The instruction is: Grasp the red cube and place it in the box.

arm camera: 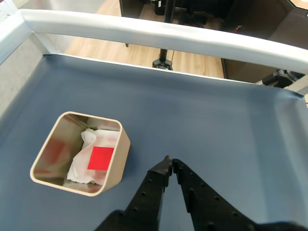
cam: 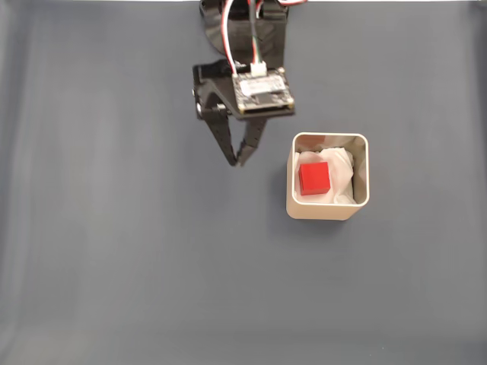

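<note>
Matte red cube (cam: pixel 313 178), crumpled white paper (cam: pixel 340 173), smooth beige box (cam: pixel 326 208), matte blue-grey table (cam: pixel 114 251)

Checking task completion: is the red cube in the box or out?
In. The red cube lies on white paper inside the box.

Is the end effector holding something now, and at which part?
Nothing: end effector is shut and empty; red cube lies in the box.

fixed view looks straight down; wrist view angles forward, sharing the box (cam: pixel 329 210).
</note>
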### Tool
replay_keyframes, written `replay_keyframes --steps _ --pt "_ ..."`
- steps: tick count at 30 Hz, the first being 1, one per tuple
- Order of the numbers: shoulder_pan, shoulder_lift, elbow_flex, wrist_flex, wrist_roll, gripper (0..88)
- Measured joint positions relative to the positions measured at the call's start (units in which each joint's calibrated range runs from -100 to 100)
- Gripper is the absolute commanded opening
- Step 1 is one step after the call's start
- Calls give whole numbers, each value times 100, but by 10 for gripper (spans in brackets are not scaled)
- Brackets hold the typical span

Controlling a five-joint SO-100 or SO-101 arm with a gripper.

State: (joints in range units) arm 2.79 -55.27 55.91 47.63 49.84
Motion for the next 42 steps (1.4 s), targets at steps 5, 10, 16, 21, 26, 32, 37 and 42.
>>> replay_keyframes --steps 5,10,16,21,26,32,37,42 --pt "246 -659 609 -8 0 3" --pt "432 -1326 1255 -16 0 3" --pt "469 -2167 2173 -16 0 3" --pt "462 -2930 3055 -16 10 3" --pt "216 -3520 3709 -16 5 3" --pt "7 -3953 4200 80 -39 3" --pt "-30 -4144 4309 361 -59 3" --pt "-201 -4265 4345 778 -127 3"
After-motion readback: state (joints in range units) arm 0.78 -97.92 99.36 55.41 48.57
